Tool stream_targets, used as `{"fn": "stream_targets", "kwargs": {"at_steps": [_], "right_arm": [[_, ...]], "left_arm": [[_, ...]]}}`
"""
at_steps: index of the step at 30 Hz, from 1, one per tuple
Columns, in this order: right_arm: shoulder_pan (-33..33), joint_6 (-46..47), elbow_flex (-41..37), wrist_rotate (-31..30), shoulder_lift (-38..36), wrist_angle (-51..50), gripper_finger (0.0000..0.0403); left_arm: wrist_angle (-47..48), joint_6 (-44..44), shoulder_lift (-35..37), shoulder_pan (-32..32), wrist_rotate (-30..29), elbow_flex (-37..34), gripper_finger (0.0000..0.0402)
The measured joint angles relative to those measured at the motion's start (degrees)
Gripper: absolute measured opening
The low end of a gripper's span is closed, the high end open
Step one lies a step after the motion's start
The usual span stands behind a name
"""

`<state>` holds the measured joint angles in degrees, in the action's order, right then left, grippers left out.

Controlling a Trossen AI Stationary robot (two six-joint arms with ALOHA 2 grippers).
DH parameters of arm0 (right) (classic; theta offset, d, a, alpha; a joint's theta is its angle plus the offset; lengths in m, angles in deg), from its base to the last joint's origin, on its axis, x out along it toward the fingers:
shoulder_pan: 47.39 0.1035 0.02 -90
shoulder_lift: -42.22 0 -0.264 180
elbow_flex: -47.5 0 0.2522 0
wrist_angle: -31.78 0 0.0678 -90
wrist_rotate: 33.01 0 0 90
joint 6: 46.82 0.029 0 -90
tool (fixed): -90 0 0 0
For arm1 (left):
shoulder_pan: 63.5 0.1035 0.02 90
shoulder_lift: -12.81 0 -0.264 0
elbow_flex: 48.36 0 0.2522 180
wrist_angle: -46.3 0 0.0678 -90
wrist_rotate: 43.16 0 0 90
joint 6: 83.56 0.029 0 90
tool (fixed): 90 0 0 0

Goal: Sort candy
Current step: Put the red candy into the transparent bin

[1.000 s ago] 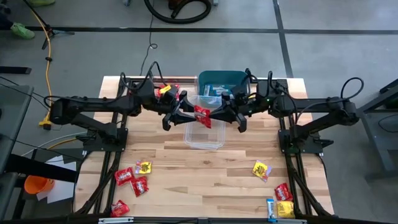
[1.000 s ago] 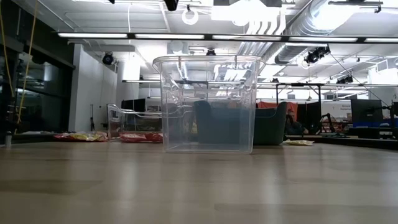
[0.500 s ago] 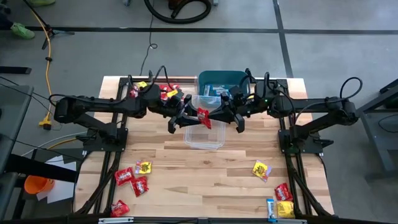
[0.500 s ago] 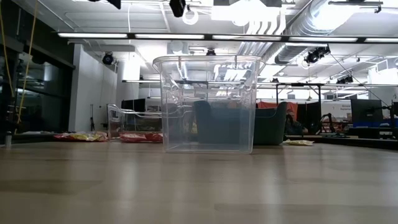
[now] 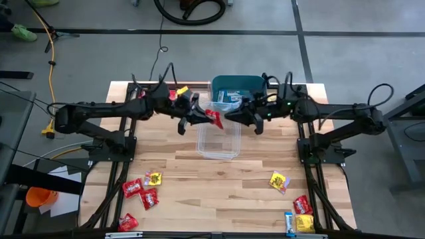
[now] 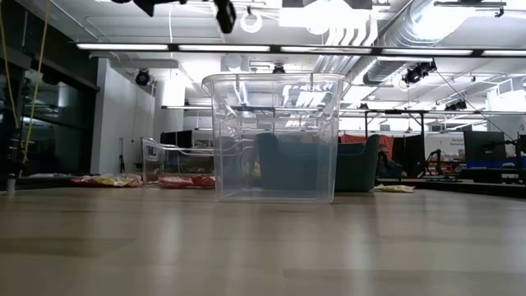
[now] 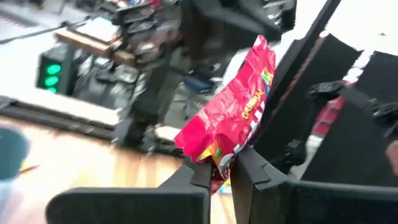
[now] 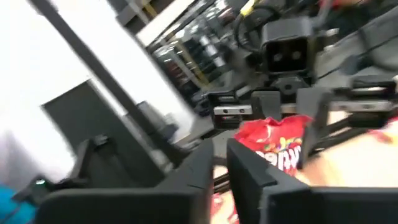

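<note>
We see the red candy packet (image 5: 214, 119) pinched in our left pincer (image 5: 199, 119), high over the clear tub (image 5: 219, 138). Our right pincer (image 5: 234, 115) sits just beside it, fingers nearly together on nothing. To drop it cleanly we should centre it over the clear bin of red packets at the back left first.

Clear plastic tub (image 5: 218, 136) mid-table, teal bin (image 5: 236, 87) touching its far end. Orange bucket (image 5: 40, 196) and yellow cable (image 5: 48, 40) on floor, left of wooden table (image 5: 219, 179).
</note>
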<state>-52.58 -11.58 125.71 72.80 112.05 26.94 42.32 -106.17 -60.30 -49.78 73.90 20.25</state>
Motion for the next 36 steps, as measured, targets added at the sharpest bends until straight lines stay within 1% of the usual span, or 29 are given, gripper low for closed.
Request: {"fn": "stream_targets", "kwargs": {"at_steps": [3,5,7,9,11,14,17,19,21,24,26,30,33,36], "right_arm": [[-0.57,-3.59,0.00,-6.53,-3.47,-5.32,0.0092],[-0.79,-5.79,0.00,-12.20,-5.94,-9.39,0.0130],[-0.83,-8.09,0.00,-17.56,-8.27,-13.82,0.0168],[-0.85,-11.48,0.00,-21.96,-10.01,-17.80,0.0202],[-0.83,-13.65,0.00,-25.04,-11.35,-21.41,0.0230],[-0.83,-14.71,0.00,-28.78,-12.59,-25.52,0.0257],[-0.83,-14.58,0.00,-32.85,-13.00,-28.49,0.0267],[-0.83,-14.47,0.00,-35.76,-12.95,-30.04,0.0268],[-0.83,-14.37,0.00,-38.91,-12.85,-30.58,0.0268],[-1.50,-14.34,0.00,-42.48,-12.73,-30.72,0.0268],[-2.63,-14.11,0.00,-42.84,-12.73,-30.72,0.0268],[-5.52,-10.73,0.00,-43.14,-12.73,-31.12,0.0268],[-7.03,-8.11,0.00,-43.19,-12.73,-32.62,0.0268],[-7.65,-6.39,0.00,-43.19,-12.73,-34.24,0.0268]], "left_arm": [[9.33,2.75,3.33,2.34,-0.06,0.00,0.0006],[16.32,5.44,6.03,3.81,-1.99,0.00,0.0005],[23.72,8.60,8.83,5.36,-5.95,0.00,0.0004],[29.56,11.49,11.32,6.56,-11.66,-0.09,0.0004],[31.17,12.84,13.58,7.82,-16.26,-1.99,0.0004],[29.12,12.15,16.79,10.06,-20.23,-7.50,0.0003],[22.75,8.97,18.91,12.15,-23.95,-15.08,0.0003],[19.63,7.08,18.93,14.01,-26.83,-19.24,0.0003],[20.22,4.84,17.85,16.77,-28.87,-20.15,0.0003],[25.52,3.37,14.70,22.16,-28.50,-17.12,0.0003],[30.37,4.02,11.52,25.72,-27.21,-13.28,0.0003],[40.02,8.25,3.08,31.31,-25.95,-6.51,0.0003],[44.53,10.27,-2.54,33.32,-25.95,-3.87,0.0008],[45.58,11.18,-5.95,33.63,-26.05,-3.70,0.0026]]}}
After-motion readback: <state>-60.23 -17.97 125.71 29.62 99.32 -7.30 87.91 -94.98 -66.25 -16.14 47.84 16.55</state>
